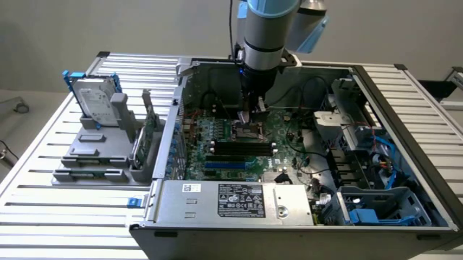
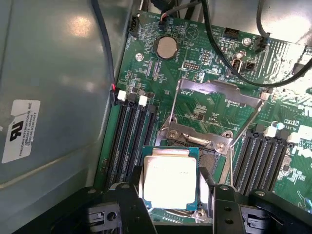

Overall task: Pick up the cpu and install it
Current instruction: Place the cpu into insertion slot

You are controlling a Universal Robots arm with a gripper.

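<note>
One arm (image 1: 264,32) is reaching straight down into the open computer case (image 1: 361,76). I am watching its gripper (image 1: 252,114) hanging low over the green board (image 2: 161,73). Its two fingers (image 2: 136,192) are pinching the cpu (image 2: 169,180) by its sides. The cpu is sitting just over the socket (image 2: 207,161), a bit off-centre.

Socket (image 2: 208,160) partly behind cpu (image 2: 169,181)
</note>
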